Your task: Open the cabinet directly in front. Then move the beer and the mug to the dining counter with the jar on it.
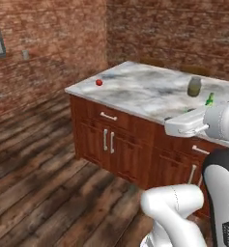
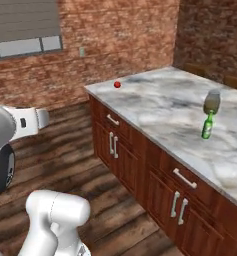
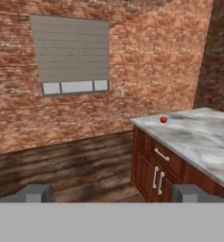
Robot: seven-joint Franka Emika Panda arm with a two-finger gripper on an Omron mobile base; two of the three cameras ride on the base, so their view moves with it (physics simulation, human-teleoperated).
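Note:
The dining counter (image 1: 135, 91) (image 2: 165, 107) (image 3: 203, 134) has a white-and-grey marble top on a red-brown base. On it stands the olive-brown jar (image 1: 194, 87) (image 2: 211, 102). The beer (image 2: 207, 125) (image 1: 209, 100), a slim green bottle, is upright just in front of the jar, and my arm hides its lower part in the left base view. My gripper (image 3: 112, 194) is open and empty. It hangs off the counter's near-left side, above the wooden floor, and faces the brick wall. The mug and the cabinet are out of view.
A small red ball (image 1: 99, 82) (image 2: 117, 84) (image 3: 163, 119) lies near the counter's far left corner. A window with grey blinds (image 3: 71, 56) (image 2: 25, 30) is set in the brick wall. Chair backs (image 2: 195, 67) stand behind the counter. Open plank floor (image 1: 38, 183) lies to the left.

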